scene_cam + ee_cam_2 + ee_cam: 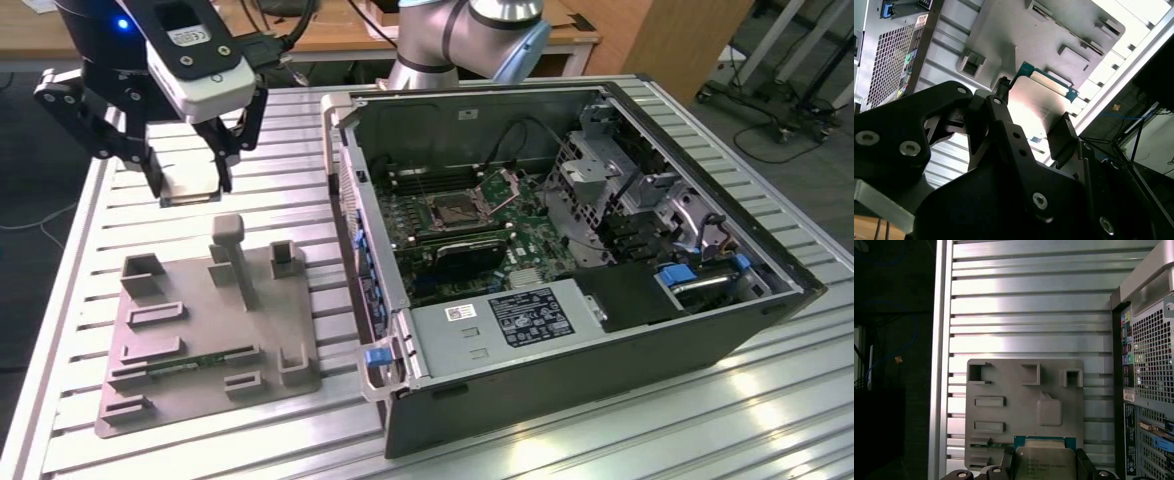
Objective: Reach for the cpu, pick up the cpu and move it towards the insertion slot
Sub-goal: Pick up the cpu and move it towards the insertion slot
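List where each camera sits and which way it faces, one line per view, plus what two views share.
Exterior view: off the arm, raised, looking down on the slatted table, the open computer case and the grey fixture; the arm and gripper show.
First wrist view: on the wrist, facing down onto the fixture; the fingers flank the cpu.
Second wrist view: on the wrist, looking along the black fingers, past the cpu, towards the fixture.
Shared: both wrist views show the held cpu, the fixture and the case.
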You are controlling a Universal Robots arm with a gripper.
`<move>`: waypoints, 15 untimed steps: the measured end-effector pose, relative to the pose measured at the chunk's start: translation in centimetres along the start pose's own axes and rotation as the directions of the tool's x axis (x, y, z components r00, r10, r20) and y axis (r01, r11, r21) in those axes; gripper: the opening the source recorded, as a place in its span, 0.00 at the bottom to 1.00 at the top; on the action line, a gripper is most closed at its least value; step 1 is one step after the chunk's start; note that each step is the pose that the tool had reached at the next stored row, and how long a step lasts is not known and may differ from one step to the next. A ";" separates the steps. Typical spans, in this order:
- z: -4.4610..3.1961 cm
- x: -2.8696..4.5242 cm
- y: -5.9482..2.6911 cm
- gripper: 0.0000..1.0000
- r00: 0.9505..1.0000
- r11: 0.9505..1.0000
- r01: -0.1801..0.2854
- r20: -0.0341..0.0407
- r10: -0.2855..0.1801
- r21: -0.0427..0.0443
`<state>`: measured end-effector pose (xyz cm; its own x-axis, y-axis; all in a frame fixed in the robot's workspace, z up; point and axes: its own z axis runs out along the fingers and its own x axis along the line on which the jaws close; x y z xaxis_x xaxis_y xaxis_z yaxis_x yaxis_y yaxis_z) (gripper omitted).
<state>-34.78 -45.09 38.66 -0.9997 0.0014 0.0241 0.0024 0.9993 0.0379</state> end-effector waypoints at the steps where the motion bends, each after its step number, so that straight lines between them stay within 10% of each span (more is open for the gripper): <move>1: 0.00 -0.03 0.00 0.55 1.000 1.000 0.000 0.000 0.000 0.000; 15: -0.01 -0.43 0.00 0.55 1.000 1.000 0.000 0.000 0.000 0.000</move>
<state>-34.34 -45.09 38.66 -0.9997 0.0014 0.0240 0.0024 0.9993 0.0379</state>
